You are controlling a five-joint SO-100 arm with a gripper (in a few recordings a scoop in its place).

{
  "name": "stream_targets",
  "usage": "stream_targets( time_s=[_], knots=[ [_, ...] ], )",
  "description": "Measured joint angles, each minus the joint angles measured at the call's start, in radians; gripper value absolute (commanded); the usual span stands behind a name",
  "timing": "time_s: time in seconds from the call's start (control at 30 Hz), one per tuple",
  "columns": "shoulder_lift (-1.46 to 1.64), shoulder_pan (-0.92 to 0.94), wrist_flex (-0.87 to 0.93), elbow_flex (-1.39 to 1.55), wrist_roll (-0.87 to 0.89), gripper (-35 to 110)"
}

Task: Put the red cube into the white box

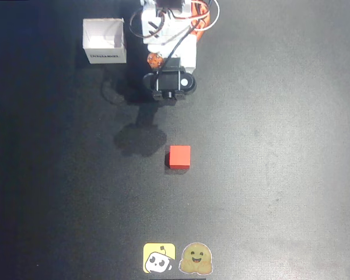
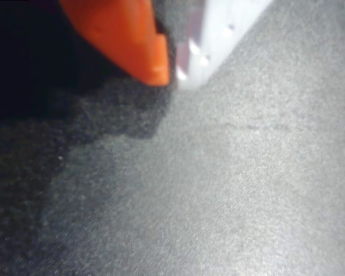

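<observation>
The red cube [image 1: 179, 157] lies on the dark table near the middle of the overhead view, with nothing touching it. The white box [image 1: 104, 41] stands open-topped at the back left, dark print on its front wall. My arm [image 1: 169, 81] is folded up at the back centre, just right of the box and well behind the cube. In the wrist view my gripper [image 2: 172, 72] hangs close above bare table; its orange finger [image 2: 126, 34] and white finger [image 2: 218, 29] almost touch, with nothing between them.
Two stickers, one yellow [image 1: 159, 258] and one a smiling face [image 1: 196, 258], lie flat at the front edge. The arm's shadow [image 1: 140, 137] falls left of the cube. Dark mat stretches wide on both sides.
</observation>
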Motion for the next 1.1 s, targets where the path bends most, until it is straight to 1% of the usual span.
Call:
stream_targets(
  time_s=[0.13,0.43,0.6,0.77,1.03,1.1],
  knots=[
    [0.0,0.002,-0.006,0.0,-0.057,0],
    [0.0,0.0,-0.006,0.0,-0.071,1],
    [0.0,0.0,-0.006,0.0,-0.072,11],
    [-0.005,0.0,-0.012,-0.005,-0.074,15],
    [-0.014,-0.012,0.006,-0.123,-0.067,16],
    [-0.08,-0.017,0.006,-0.178,-0.074,16]
  ],
)
